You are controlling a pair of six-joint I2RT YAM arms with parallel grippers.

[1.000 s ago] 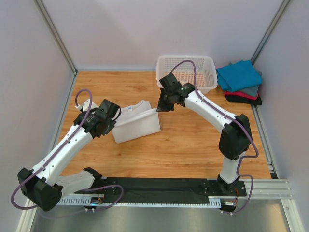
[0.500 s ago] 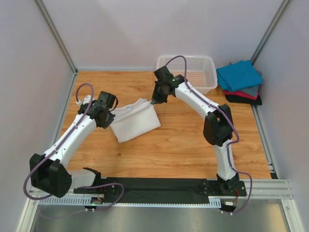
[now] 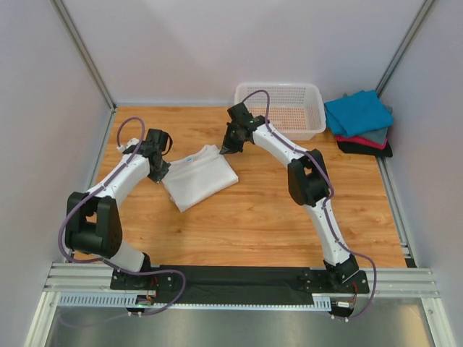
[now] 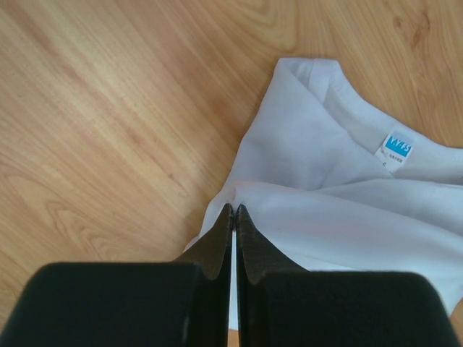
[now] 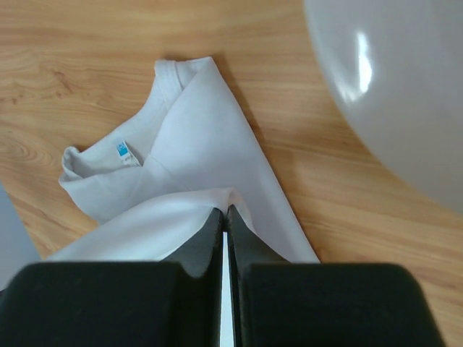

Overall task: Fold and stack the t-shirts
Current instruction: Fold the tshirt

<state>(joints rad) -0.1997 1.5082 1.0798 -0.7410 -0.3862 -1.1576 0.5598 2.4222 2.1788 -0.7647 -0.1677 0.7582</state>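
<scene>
Presently: one plain white cloth t-shirt [image 3: 199, 177], part-folded into an oblong, lying at 10 o'clock from table centre; final fold and stacking judged outstanding. Left gripper [image 4: 234, 217] clenched on its 9 o'clock edge, right gripper [image 5: 224, 217] clenched on its 1 o'clock corner. Folded pile of teal, red, grey and black t-shirts [image 3: 360, 124] at 2 o'clock. White plastic mesh basket [image 3: 246, 90] at 1 o'clock: nothing visible inside.

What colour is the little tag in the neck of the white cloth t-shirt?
The small neck label is bright blue, clearest in the left wrist view.
</scene>
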